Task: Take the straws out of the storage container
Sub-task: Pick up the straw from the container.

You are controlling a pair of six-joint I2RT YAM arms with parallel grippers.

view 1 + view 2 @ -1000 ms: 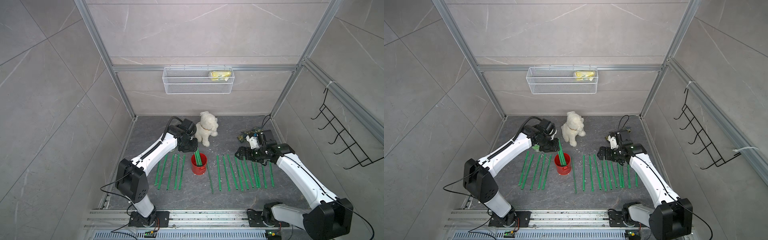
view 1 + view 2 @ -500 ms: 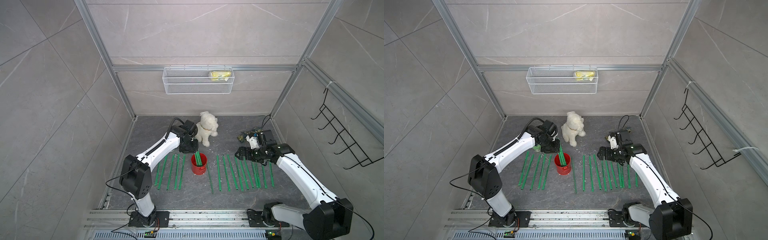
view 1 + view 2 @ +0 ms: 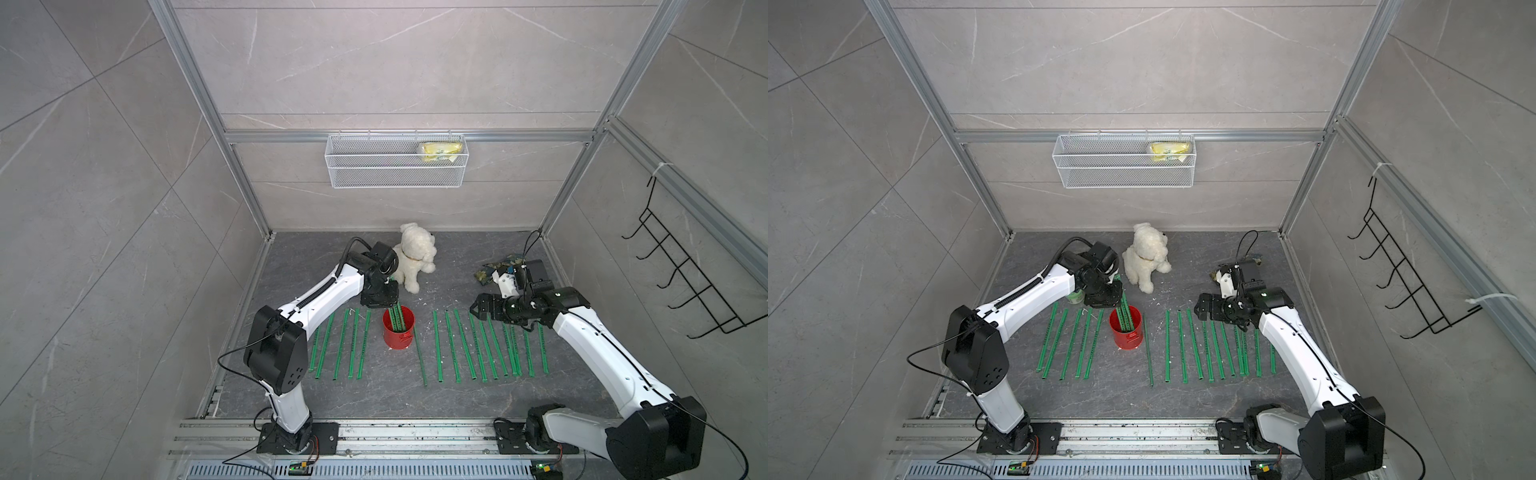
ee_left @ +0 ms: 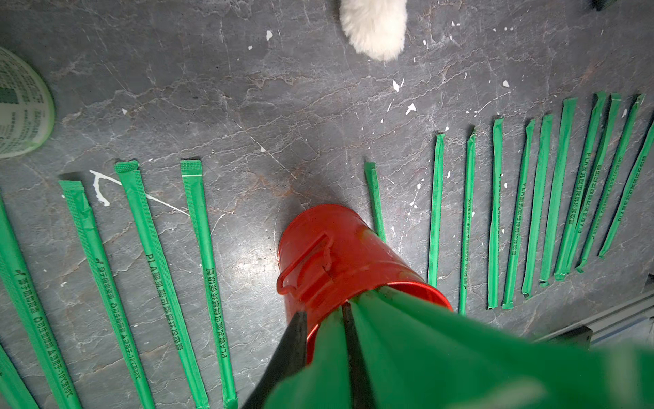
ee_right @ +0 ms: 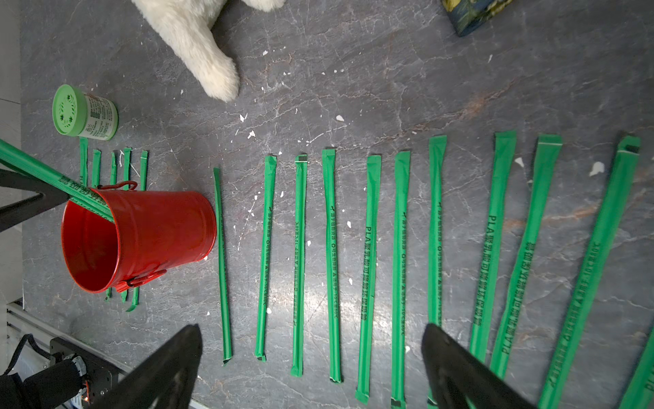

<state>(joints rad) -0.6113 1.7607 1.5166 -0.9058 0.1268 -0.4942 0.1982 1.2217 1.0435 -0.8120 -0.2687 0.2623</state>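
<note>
The red storage container (image 3: 398,332) (image 3: 1126,334) stands upright between two rows of green straws lying flat on the floor, one row to its left (image 3: 340,345) and one to its right (image 3: 482,349). More straws (image 3: 397,318) (image 5: 85,198) lean out of its mouth. My left gripper (image 3: 391,306) (image 4: 322,310) hangs just above the rim, shut on one of these leaning straws, while others press against the outside of one finger. My right gripper (image 3: 473,309) (image 5: 311,327) hovers open above the right-hand row and holds nothing.
A white plush dog (image 3: 413,262) sits behind the can. A green-lidded jar (image 5: 83,113) lies by the left row's far ends. A patterned cloth (image 3: 498,266) is at the back right. A wire basket (image 3: 395,166) hangs on the back wall and a hook rack (image 3: 685,282) on the right wall.
My left gripper's jaws have narrowed onto the straw at the can's mouth, and its elbow has swung slightly. The right arm has stayed still.
</note>
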